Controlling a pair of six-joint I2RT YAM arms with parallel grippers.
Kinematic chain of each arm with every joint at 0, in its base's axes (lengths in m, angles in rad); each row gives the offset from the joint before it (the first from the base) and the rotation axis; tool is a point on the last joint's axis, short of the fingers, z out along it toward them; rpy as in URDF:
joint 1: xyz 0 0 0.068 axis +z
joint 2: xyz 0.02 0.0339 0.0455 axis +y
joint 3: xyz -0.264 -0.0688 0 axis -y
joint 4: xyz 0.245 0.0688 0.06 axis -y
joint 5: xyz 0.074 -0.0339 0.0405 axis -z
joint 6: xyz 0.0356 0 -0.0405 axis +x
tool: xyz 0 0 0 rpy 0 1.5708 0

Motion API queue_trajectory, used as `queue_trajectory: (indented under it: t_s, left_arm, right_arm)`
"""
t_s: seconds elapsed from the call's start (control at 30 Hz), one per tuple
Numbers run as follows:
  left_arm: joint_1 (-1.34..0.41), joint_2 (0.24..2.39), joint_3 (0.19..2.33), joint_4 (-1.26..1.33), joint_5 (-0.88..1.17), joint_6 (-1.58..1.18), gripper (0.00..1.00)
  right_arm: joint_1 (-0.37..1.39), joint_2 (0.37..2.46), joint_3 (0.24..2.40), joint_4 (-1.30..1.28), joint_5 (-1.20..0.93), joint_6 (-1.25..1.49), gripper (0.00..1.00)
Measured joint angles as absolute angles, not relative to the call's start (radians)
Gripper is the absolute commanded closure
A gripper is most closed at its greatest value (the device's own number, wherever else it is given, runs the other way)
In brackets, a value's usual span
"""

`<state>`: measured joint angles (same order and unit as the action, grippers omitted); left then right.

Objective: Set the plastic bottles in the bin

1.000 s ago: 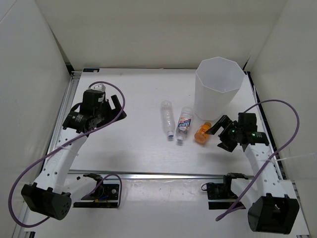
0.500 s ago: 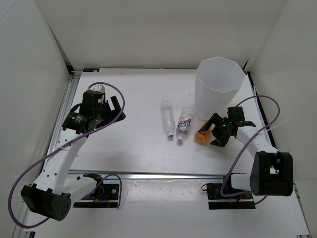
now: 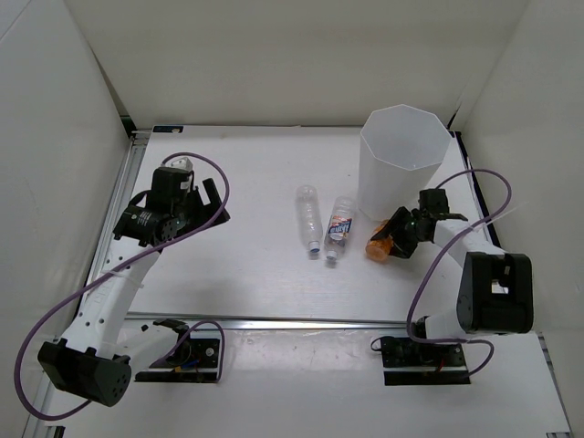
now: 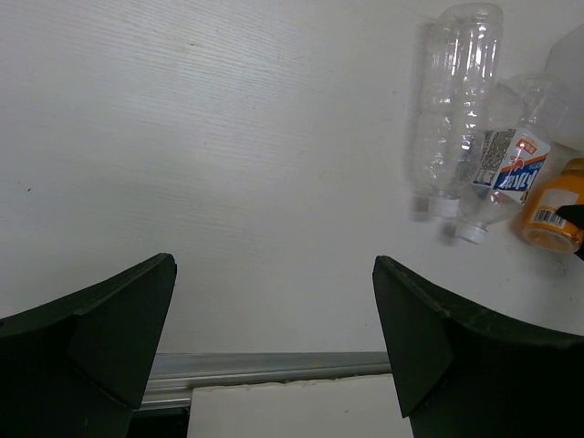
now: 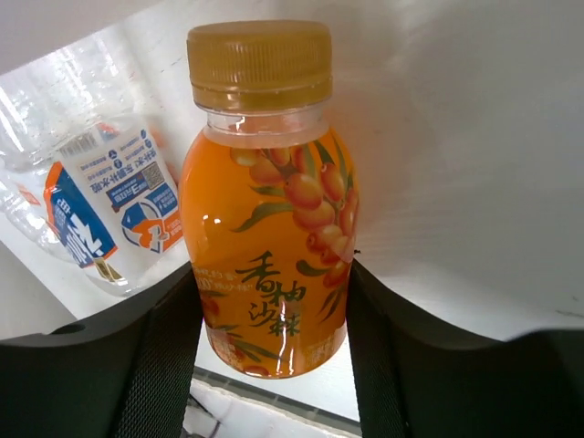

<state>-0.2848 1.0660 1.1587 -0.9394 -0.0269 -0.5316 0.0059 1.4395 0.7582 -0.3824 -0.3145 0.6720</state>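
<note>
1. From above, the tall white translucent many-sided plastic bin (image 3: 404, 164) stands upright at the far right of the white table (image 3: 255, 274).
   - The short orange plastic bottle (image 3: 375, 245) lies just beside its foot. Its long axis slants from left-near to right-far, and I cannot tell from here which end has the cap.
   - My right pincer (image 3: 392, 239) has come at it from the right and sits around it.
   - Left of it, the slim clear plastic bottle (image 3: 308, 214) and the clear plastic bottle with a blue-red label (image 3: 339, 224) lie side by side. Both run far to near with their caps toward the near edge, and the labelled one is tilted a little.
   - My left pincer (image 3: 217, 201) is well apart on the left.

2. Through my left wrist, my left pincer (image 4: 274, 347) is spread wide over bare table and holds nothing.
   - At the upper right lie the slim bottle (image 4: 456, 100), the labelled bottle (image 4: 511, 164) and, at the frame's edge, part of the orange bottle (image 4: 552, 214).
   - The two clear bottles point their white caps toward me.

3. Through my right wrist, my right pincer (image 5: 271, 310) is closed onto the orange bottle (image 5: 265, 228).
   - One finger (image 5: 155, 365) presses each side of its lower body.
   - Its long axis runs along my fingers, with the gold cap pointing away from my wrist.
   - The labelled bottle (image 5: 100, 210) lies just to its left.
</note>
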Motion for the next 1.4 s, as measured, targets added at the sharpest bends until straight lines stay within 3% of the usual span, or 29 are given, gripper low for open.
queue_trajectory:
  t_s: [0.17,0.33,0.43,0.57,0.73,0.9,1.03,1.23,1.4]
  left_arm:
    - [-0.285,1.074,1.159,-0.941,-0.031,-0.532,0.00]
    - [-0.285,1.091,1.162,-0.939,-0.046,-0.532,0.00]
    - [-0.286,1.098,1.164,-0.936,-0.054,-0.535,0.00]
    - [-0.286,1.105,1.164,-0.921,-0.056,-0.540,0.00]
    - [-0.290,1.120,1.164,-0.900,-0.055,-0.546,0.00]
    - [-0.292,1.162,1.188,-0.893,-0.035,-0.550,0.00]
    - [-0.292,1.188,1.233,-0.884,-0.025,-0.550,0.00]
    - [-0.292,1.238,1.312,-0.877,-0.015,-0.566,0.00]
    - [-0.292,1.375,1.435,-0.808,0.121,-0.583,0.00]
  right_arm:
    - [-0.004,1.329,0.756,-0.469,-0.306,0.670,0.63]
    - [0.011,1.024,0.829,-0.676,-0.301,0.677,0.67]
    - [0.061,0.949,1.067,-0.802,-0.272,0.677,0.67]
    - [0.094,1.036,1.517,-0.865,-0.241,0.665,0.67]
    - [0.094,1.203,1.860,-0.823,-0.186,0.640,0.57]
    - [0.076,1.376,1.912,-0.774,-0.146,0.611,0.18]
    - [0.057,1.559,1.902,-0.778,-0.136,0.574,0.00]
    - [0.024,1.632,2.009,-0.835,-0.160,0.533,0.00]
    - [0.020,1.510,2.067,-0.823,-0.165,0.512,0.00]
